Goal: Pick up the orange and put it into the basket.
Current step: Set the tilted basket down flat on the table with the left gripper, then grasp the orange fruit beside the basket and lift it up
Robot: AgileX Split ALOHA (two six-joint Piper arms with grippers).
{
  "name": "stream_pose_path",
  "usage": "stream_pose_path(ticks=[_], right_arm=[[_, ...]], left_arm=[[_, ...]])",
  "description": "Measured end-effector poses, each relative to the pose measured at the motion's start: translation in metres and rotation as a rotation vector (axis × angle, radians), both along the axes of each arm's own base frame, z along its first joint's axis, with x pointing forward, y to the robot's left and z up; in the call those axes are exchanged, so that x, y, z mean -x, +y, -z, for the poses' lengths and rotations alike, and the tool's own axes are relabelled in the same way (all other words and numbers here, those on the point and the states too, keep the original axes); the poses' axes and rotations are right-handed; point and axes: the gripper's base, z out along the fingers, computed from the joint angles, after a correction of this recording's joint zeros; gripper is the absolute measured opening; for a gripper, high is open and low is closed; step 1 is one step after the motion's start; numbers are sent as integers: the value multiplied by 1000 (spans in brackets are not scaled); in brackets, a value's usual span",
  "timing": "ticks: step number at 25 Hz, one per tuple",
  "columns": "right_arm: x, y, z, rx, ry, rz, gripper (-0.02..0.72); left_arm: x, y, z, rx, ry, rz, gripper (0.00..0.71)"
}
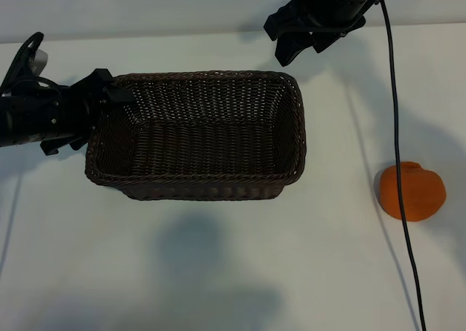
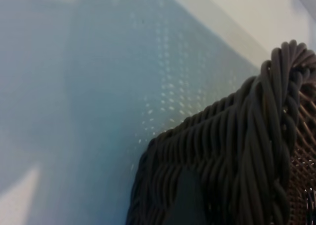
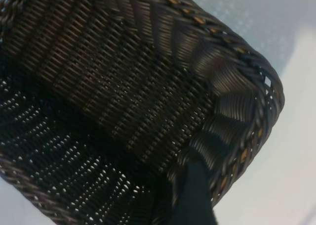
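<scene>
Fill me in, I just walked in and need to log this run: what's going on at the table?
Two robot arms are at a dark wicker basket. The left gripper is at its left rim; the right gripper hangs near its far right corner, holding nothing. The basket is empty. The orange lies untouched on the white table, off to the basket's right, beside a black cable. So the pick has not yet happened.

The right gripper (image 1: pixel 291 46) has its arm cut off by the top edge. The left gripper (image 1: pixel 116 97) partly covers the basket (image 1: pixel 218 189) rim. The cable (image 1: pixel 400 200) crosses the orange (image 1: pixel 419 193).
</scene>
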Motion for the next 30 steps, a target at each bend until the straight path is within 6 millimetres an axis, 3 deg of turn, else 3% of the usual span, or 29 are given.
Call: stream_pose_path(ticks=[11, 24, 30], right_arm=[[0, 0, 0, 0, 0, 0, 559], [0, 0, 0, 0, 0, 0, 559], [0, 0, 0, 0, 0, 1, 559]], left_arm=[[6, -2, -18, -29, -48, 67, 631], [33, 1, -51, -181, -15, 196, 612], [50, -1, -89, -236, -100, 285, 600]])
